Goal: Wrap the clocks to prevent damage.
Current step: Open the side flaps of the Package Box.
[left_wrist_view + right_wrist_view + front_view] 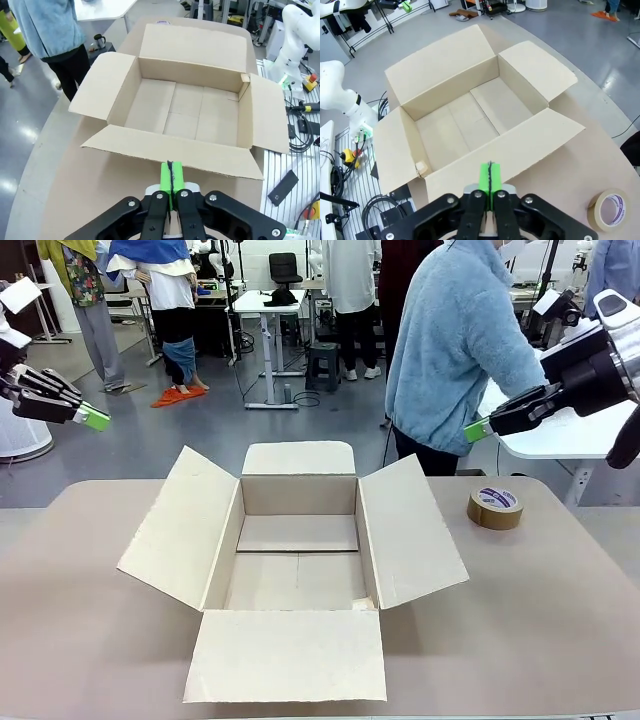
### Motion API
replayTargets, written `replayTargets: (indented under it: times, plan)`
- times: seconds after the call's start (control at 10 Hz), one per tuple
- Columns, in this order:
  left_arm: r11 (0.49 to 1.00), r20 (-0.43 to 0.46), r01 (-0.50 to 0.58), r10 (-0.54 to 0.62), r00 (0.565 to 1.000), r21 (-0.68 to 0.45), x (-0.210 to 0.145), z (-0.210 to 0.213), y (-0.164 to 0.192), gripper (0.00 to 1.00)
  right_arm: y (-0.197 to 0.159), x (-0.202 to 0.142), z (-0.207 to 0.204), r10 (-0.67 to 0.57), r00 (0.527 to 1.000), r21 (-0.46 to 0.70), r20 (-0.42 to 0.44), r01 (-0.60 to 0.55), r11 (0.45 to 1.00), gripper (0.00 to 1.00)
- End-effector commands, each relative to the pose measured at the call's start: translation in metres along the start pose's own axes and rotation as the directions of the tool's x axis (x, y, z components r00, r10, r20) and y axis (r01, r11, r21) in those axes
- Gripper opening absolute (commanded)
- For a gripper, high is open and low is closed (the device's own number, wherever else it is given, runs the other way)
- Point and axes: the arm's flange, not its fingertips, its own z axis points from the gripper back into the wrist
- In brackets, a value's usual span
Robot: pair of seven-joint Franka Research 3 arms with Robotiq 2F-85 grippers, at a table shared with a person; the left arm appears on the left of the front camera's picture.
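The wrapping itself doesn't look to have begun. The open cardboard box [298, 495] sits mid-desk [540, 630] with a bare floor, and where the clocks are I cannot tell. The left arm's fingers [95, 420] hang in the air well out to the left of the box, pressed pad to pad with nothing between them. The right arm's fingers [475, 430] hang high to the right of the box and beyond it, likewise closed on nothing. A person in a blue fleece [455, 350] stands past the box's far right corner, turned towards another table. I'd judge this a waiting stage. The next move calls for a clock and some wrapping to be brought near the box, and for the fingers to part before they can take anything. All four flaps are folded outward, so the box's mouth is clear from above, though they cover much of the desk around it. A roll of tape [495, 507] lies just off the right flap [410, 530]; the freest desk is right of the box, nearer than that roll.
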Motion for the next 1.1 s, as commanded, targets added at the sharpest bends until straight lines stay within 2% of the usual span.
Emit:
replayTargets:
  times: [0.0,0.2,0.3,0.4,0.5,0.6,0.7,0.8,1.0]
  plan:
    - [1.000,-0.016,0.030,-0.030,0.999,-0.004,-0.004,-0.001,-0.001,0.00,-0.002,-0.002,-0.004,0.018,1.000,0.013,0.017,-0.018,1.000,0.00]
    - [1.000,-0.039,0.030,-0.030,0.999,0.008,-0.002,-0.001,-0.003,0.00,0.003,-0.001,-0.007,0.011,1.000,0.017,0.009,-0.011,1.000,0.00]
    - [0.999,-0.110,0.021,-0.016,0.994,0.042,0.006,-0.004,-0.015,0.00,0.013,0.005,-0.013,-0.065,0.998,0.027,0.001,0.065,0.998,0.00]
    - [0.997,-0.191,0.017,-0.003,0.981,0.072,0.020,-0.010,-0.035,0.00,0.034,0.016,-0.027,-0.156,0.985,0.041,-0.070,0.159,0.986,0.00]
    - [0.995,-0.257,0.005,0.021,0.966,0.101,0.033,-0.015,-0.051,0.00,0.057,0.029,-0.040,-0.237,0.966,-0.006,-0.103,0.238,0.971,0.00]
    - [0.991,-0.333,-0.025,0.067,0.941,0.131,0.048,-0.021,-0.066,0.00,0.078,0.042,-0.054,-0.330,0.937,-0.067,-0.117,0.324,0.944,0.00]
    - [0.979,-0.412,-0.073,0.148,0.899,0.193,0.068,-0.030,-0.088,0.00,0.097,0.053,-0.073,-0.450,0.880,-0.181,-0.153,0.423,0.888,0.00]
    - [0.953,-0.455,-0.117,0.238,0.858,0.278,0.083,-0.044,-0.101,0.00,0.111,0.060,-0.086,-0.521,0.836,-0.251,-0.172,0.474,0.844,0.00]
    - [0.910,-0.528,-0.184,0.369,0.764,0.370,0.105,-0.081,-0.117,0.00,0.122,0.069,-0.109,-0.628,0.757,-0.440,-0.181,0.509,0.740,0.00]
